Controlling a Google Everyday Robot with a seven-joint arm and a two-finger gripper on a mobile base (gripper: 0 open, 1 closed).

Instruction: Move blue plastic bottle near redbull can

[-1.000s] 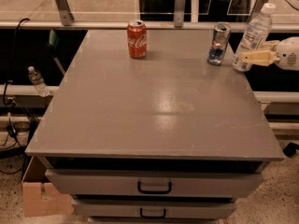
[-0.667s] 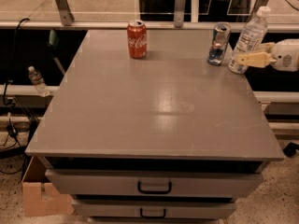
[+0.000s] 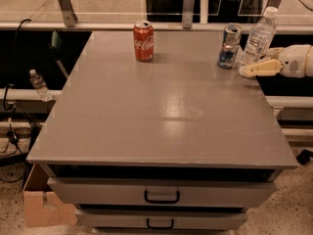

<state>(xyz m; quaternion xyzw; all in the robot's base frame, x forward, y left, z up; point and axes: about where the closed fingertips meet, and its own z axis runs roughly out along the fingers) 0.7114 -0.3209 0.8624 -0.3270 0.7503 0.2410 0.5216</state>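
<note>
The blue plastic bottle [image 3: 259, 33] stands upright at the table's far right corner, white cap on top. The redbull can [image 3: 229, 45] stands just left of it, a small gap between them. My gripper [image 3: 255, 62] reaches in from the right edge at the bottle's base. Its near cream finger [image 3: 258, 69] lies low in front of the bottle and apart from it. The far finger [image 3: 274, 52] is behind the bottle's right side. The jaws look open around the bottle's base.
A red Coca-Cola can [image 3: 144, 40] stands at the far middle-left of the grey table [image 3: 161, 116]. A small clear bottle [image 3: 39, 84] sits on a ledge beyond the left edge. Drawers [image 3: 161, 196] are below the front edge. A railing runs behind the table.
The bottle has gone from tilted to upright and shifted slightly left, closer to the redbull can. The near finger now sits apart from the bottle's base.
</note>
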